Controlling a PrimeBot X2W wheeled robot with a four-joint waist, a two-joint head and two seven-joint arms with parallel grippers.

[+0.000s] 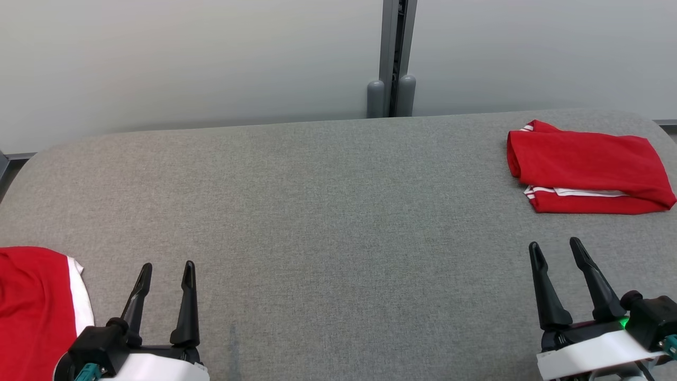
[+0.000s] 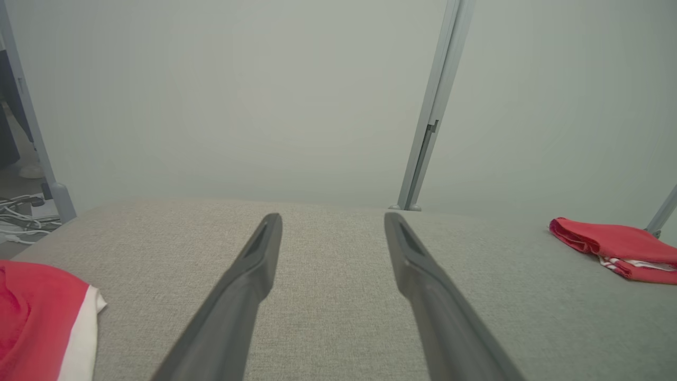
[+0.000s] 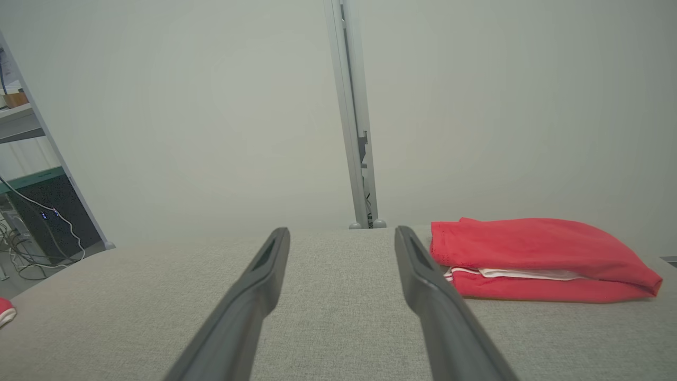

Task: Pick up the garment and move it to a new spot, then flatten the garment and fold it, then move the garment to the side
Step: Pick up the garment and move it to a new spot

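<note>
While the left gripper [image 1: 167,265] and right gripper [image 1: 555,243] hover spread and empty over the near edge of the grey table [image 1: 317,211], the folded red garment [image 1: 587,164] lies by its far right corner, apparently already set aside, and a second red garment [image 1: 31,301] lies at the near left edge.

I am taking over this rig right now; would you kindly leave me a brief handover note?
The left gripper is open and empty, well above the table. The right gripper likewise.
The folded red garment lies at the far right, touching neither: it looks done.
The second red garment lies at the near left beside the left gripper, seemingly unfolded, probably still to handle.
</note>
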